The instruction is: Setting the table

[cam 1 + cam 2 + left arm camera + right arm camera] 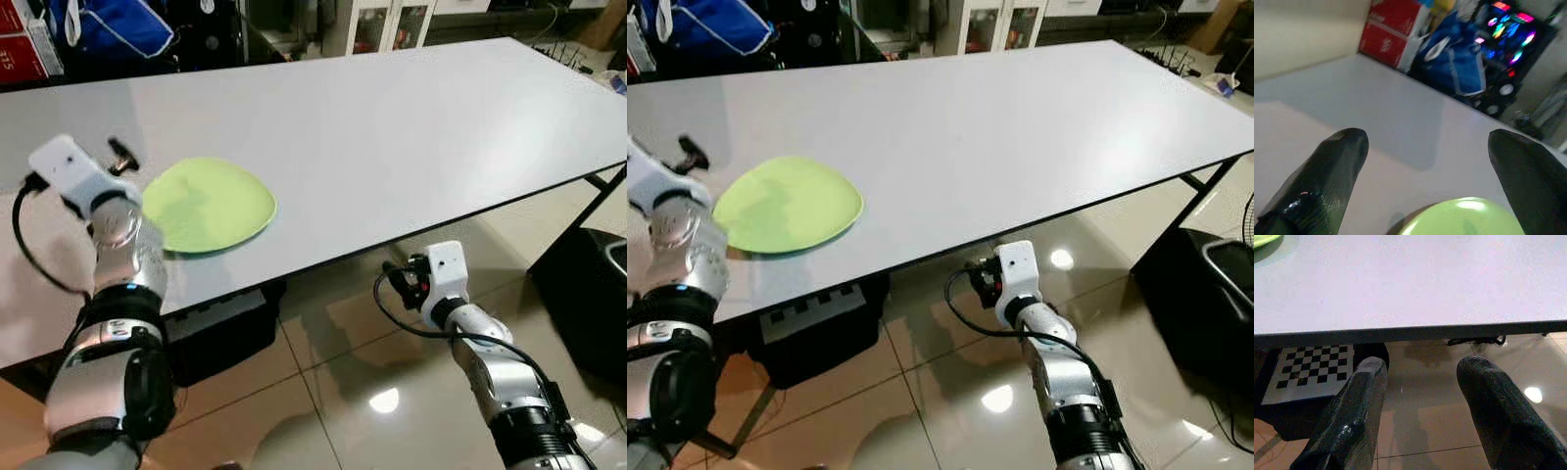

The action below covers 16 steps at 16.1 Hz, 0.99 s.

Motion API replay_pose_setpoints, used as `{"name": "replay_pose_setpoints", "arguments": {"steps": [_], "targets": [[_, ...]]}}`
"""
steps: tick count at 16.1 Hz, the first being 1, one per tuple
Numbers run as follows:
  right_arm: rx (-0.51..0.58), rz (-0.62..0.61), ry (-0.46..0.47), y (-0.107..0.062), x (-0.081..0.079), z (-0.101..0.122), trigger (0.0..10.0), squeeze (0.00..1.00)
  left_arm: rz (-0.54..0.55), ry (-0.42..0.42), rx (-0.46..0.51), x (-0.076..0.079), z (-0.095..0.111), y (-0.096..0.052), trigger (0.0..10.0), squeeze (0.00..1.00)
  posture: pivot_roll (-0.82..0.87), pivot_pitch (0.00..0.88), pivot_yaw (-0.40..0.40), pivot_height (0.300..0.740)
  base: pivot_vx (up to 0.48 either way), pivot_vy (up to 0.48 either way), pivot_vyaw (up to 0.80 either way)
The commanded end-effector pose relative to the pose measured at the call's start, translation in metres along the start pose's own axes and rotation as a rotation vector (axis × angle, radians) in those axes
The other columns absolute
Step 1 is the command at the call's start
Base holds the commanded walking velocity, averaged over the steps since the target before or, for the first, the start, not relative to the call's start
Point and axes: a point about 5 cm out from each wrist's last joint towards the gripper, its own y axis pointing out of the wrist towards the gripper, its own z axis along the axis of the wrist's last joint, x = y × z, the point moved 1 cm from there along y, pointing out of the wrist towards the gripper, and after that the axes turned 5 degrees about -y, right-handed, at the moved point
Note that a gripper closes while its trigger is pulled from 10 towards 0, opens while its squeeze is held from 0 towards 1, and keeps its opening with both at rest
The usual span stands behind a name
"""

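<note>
Left pincer hovers spread wide over the white tabletop, right beside one round lime-green plastic plate. Right pincer, also open, hangs below the tabletop's edge over glossy tiled floor, near one checkerboard-marked black box.

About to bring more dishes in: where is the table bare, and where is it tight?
The white table is bare from the green plate across to its far right end and back edge. It is tight only near the left front edge, where the left tool hovers open beside the plate.
</note>
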Motion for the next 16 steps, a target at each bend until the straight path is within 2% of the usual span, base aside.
{"name": "replay_pose_setpoints", "arguments": {"steps": [1,4,5,7,8,14,15,16], "targets": [[-0.002,-0.014,-0.005,-0.002,0.007,-0.001,10.0,0.00,-0.076,-0.009,0.016,0.014,0.007,-0.003,10.0,0.00,-0.07,0.000,-0.071,0.740,0.000,0.000,0.00],[0.010,-0.019,0.002,0.001,0.008,0.001,10.0,0.00,-0.263,0.002,0.006,0.034,0.013,-0.011,10.0,0.00,-0.06,0.000,-0.070,0.740,0.000,0.000,0.00],[0.025,-0.023,0.005,0.002,0.008,0.003,10.0,0.00,-0.376,0.016,-0.007,0.044,0.017,-0.016,10.0,0.00,-0.05,0.000,-0.070,0.740,0.000,0.000,0.00],[0.039,-0.026,0.005,0.003,0.008,0.007,10.0,0.00,-0.470,0.037,-0.022,0.052,0.020,-0.022,10.0,0.00,-0.05,0.000,-0.068,0.740,0.000,0.000,0.00],[0.072,-0.036,-0.001,0.004,0.010,0.015,10.0,0.00,-0.559,0.043,-0.057,0.057,0.021,-0.028,10.0,0.00,-0.04,0.000,-0.066,0.740,0.000,0.000,0.00],[0.198,-0.104,-0.031,0.003,0.039,0.059,10.0,0.00,-0.769,0.163,-0.136,0.040,0.033,-0.043,10.0,0.00,-0.03,0.000,-0.059,0.740,0.000,0.000,0.00],[0.227,-0.117,-0.024,-0.002,0.055,0.076,10.0,0.00,-0.844,0.178,-0.193,0.031,0.036,-0.050,10.0,0.00,-0.02,0.000,-0.058,0.740,0.000,0.000,0.00],[0.226,-0.105,-0.020,-0.006,0.063,0.081,10.0,0.00,-0.877,0.209,-0.229,0.023,0.033,-0.053,10.0,0.00,-0.02,0.000,-0.058,0.740,0.000,0.000,0.00]]}}
